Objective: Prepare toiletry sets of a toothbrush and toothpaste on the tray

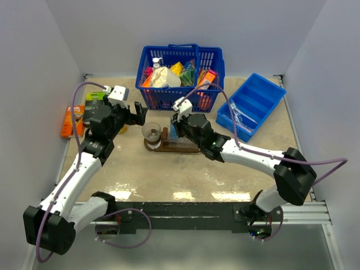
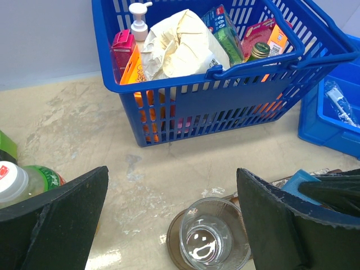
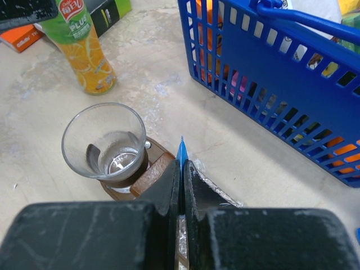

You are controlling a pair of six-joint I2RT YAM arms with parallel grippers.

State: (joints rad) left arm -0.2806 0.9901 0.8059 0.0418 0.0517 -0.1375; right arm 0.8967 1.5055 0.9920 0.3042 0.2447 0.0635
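1. The right gripper (image 3: 181, 167) is clamped flat on a thin blue tube (image 3: 181, 147) – the tube's broad, flat end shows past the black fingertips.
2. The held tube sits over the brown wooden tray (image 3: 149, 174), just beside the clear glass cup (image 3: 104, 140) that stands on the tray's end. Whether the tube touches the wood cannot be told.
3. The left gripper (image 2: 171, 188) hangs with its jaws spread wide and nothing between them – the glass cup lies below the gap.
4. The blue basket (image 2: 225, 101) stands behind the tray, and the blue bin (image 1: 251, 104) lies to the right.
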